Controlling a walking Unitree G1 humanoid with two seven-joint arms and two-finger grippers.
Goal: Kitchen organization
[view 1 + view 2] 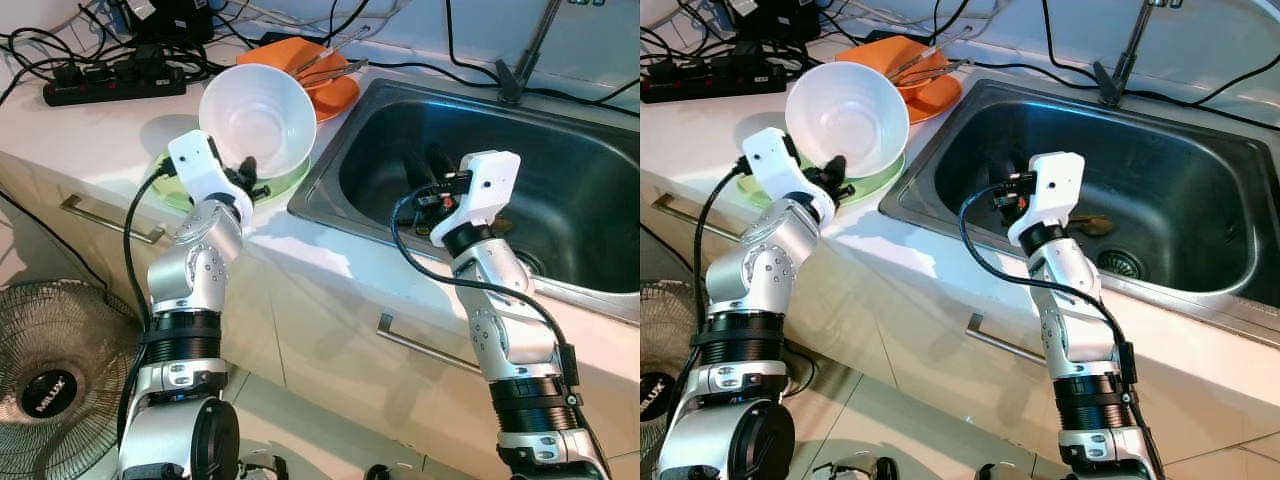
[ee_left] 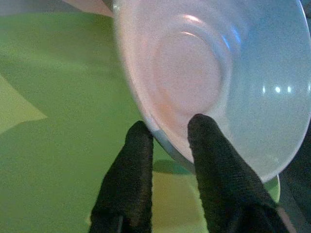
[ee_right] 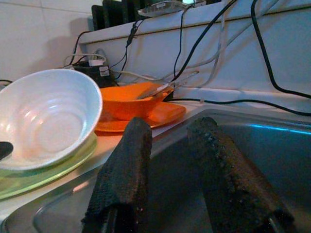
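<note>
**White bowl gripped on its rim over the green plate**

The left claw [image 2: 167,138] was closed on the rim of the white bowl [image 1: 258,118], one finger inside and one outside. The bowl was tilted up on its edge, its opening turned to the robot, and it stood over the green plate [image 1: 285,182] on the white bench [image 1: 100,140], just beside the steel sink [image 1: 600,290].

The right claw [image 3: 167,133] was above the sink basin, its two fingers apart with a clear gap and holding nothing.

Behind the bowl lay an orange plate [image 1: 338,95] with an orange bowl [image 3: 127,103] and metal tongs [image 1: 330,62] on it. A black power strip [image 1: 112,82] with many cables lay at the back of the bench.

On the floor stood a fan [image 1: 50,385]; its hub carried the word "MILUX".
</note>
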